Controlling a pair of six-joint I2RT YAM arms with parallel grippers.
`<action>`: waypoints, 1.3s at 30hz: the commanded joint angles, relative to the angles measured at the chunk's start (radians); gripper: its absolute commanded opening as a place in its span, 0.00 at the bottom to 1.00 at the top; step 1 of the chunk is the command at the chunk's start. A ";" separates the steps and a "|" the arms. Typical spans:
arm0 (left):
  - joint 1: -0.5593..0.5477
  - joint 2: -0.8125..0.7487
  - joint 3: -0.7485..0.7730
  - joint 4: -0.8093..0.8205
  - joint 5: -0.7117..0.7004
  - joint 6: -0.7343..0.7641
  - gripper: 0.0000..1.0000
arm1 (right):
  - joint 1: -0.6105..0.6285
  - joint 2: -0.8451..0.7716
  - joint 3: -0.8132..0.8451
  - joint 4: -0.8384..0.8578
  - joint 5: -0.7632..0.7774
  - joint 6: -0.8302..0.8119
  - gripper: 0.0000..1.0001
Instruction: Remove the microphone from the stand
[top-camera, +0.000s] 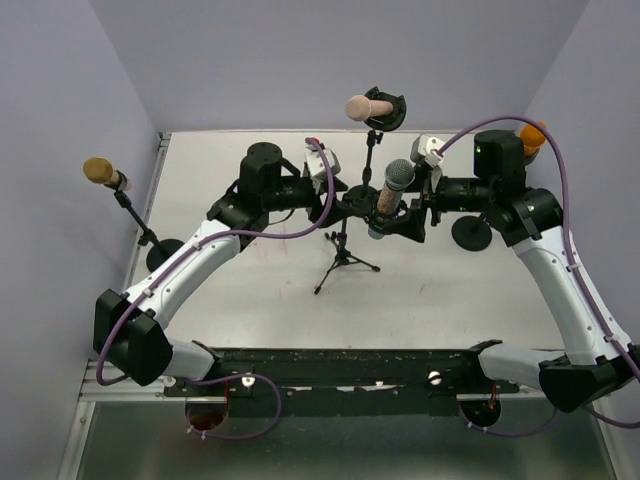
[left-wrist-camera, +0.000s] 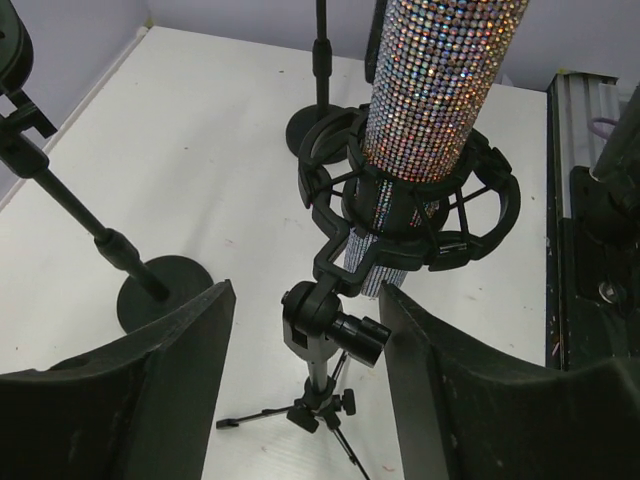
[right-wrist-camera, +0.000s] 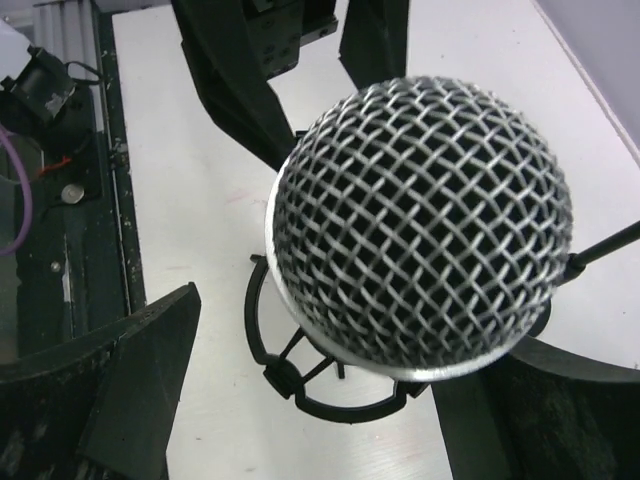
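A microphone with a silver mesh head (top-camera: 399, 175) and a glittery body (left-wrist-camera: 440, 70) stands in a black shock mount (left-wrist-camera: 470, 215) on a small tripod stand (top-camera: 343, 260) at mid-table. My left gripper (top-camera: 345, 200) is open, its fingers either side of the stand's swivel joint (left-wrist-camera: 320, 315) below the mount, touching nothing. My right gripper (top-camera: 405, 215) is open beside the microphone body. In the right wrist view the mesh head (right-wrist-camera: 420, 220) fills the space between its fingers (right-wrist-camera: 130, 380), with the mount ring (right-wrist-camera: 340, 405) below; the far finger's tip is hidden.
Three other microphones stand on round-base stands: a pink one (top-camera: 360, 105) at the back, a tan one (top-camera: 100, 170) at the left wall, an orange one (top-camera: 533, 135) behind the right arm. A round base (left-wrist-camera: 165, 290) sits left of my left gripper.
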 joint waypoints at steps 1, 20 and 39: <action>-0.016 0.019 0.042 0.002 0.062 0.028 0.63 | 0.010 -0.021 -0.060 0.225 0.039 0.166 0.93; -0.019 -0.139 -0.037 -0.031 0.044 -0.042 0.48 | 0.067 0.050 -0.122 0.400 0.108 0.237 0.39; 0.026 -0.196 -0.012 -0.003 0.007 -0.149 0.80 | 0.173 0.170 -0.054 0.556 0.163 0.333 0.08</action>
